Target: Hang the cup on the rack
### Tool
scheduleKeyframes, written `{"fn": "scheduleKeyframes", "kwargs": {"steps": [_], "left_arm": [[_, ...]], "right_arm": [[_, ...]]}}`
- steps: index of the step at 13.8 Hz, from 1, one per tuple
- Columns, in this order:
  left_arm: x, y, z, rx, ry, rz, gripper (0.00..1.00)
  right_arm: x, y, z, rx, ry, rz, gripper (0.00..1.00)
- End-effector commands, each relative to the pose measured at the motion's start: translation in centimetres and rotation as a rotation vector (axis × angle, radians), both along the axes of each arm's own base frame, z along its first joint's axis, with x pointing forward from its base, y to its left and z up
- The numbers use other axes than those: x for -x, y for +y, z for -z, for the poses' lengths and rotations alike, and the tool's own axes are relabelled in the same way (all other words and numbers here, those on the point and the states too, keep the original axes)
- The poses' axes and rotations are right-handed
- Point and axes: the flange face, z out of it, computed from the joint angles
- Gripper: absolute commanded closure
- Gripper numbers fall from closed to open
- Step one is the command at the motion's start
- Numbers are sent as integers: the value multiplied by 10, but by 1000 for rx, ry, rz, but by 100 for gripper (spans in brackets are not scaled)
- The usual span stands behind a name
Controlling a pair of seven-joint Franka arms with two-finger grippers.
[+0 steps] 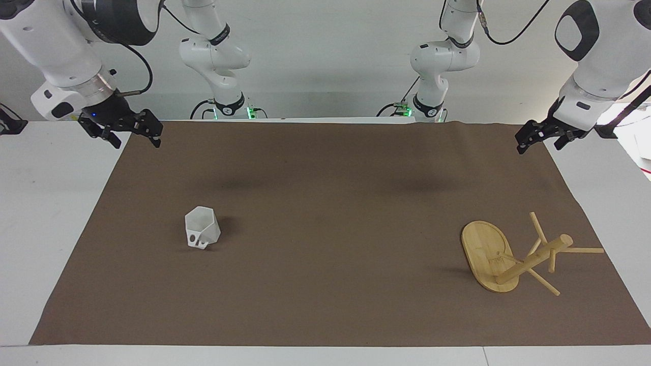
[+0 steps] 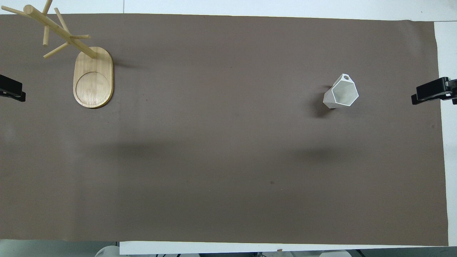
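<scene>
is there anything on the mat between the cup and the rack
Nothing visible. Only bare brown mat lies between the cup, toward the right arm's end, and the rack, toward the left arm's end. Both tools wait raised at the table's ends.

The rack (image 2: 91, 71) stands at the frame's upper left; the cup (image 2: 341, 93) sits upright at the upper right on the brown cloth (image 2: 228, 160).

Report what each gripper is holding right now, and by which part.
Nothing is held. The left gripper and right gripper both wait empty above the table's ends. The cup stands alone on the brown mat; the rack stands untouched.
</scene>
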Motion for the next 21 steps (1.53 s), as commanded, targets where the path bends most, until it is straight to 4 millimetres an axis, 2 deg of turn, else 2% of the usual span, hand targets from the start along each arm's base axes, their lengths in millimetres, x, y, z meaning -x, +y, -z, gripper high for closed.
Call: {"fn": "scheduleKeyframes", "kwargs": {"steps": [1, 4, 6, 7, 8, 9, 12, 14, 17, 19, 20, 21], "left_arm": [[4, 3, -1, -15, 6, 6, 0], [4, 3, -1, -15, 6, 6, 0], [4, 3, -1, -15, 6, 6, 0], [4, 3, -1, -15, 6, 6, 0], [4, 3, -1, -15, 6, 6, 0], [3, -5, -1, -15, -2, 21, 0], [3, -23, -4, 19, -12, 36, 0], [-3, -26, -11, 125, -47, 16, 0], [-1, -33, -9, 125, -39, 24, 0], [3, -33, -6, 124, -12, 32, 0], [3, -32, -6, 124, -12, 29, 0], [3, -26, -6, 124, -15, 17, 0]], "right_arm": [[3, -1, -3, 22, -15, -16, 0], [4, 2, -1, 18, -7, -10, 0], [7, -6, 2, 1, -2, -3, 0], [8, -2, 1, 3, 3, -17, 0], [8, -4, -1, -3, -8, -67, 0], [7, -7, 1, -15, -16, -158, 0], [-2, -39, 14, -57, -91, -486, 0], [-9, -72, 35, -168, -158, -607, 0], [-27, -109, 80, -294, -307, -912, 0], [-16, -144, 138, -484, -494, -959, 0], [-4, -150, 175, -586, -618, -981, 0], [4, -146, 197, -634, -702, -1023, 0]]}}
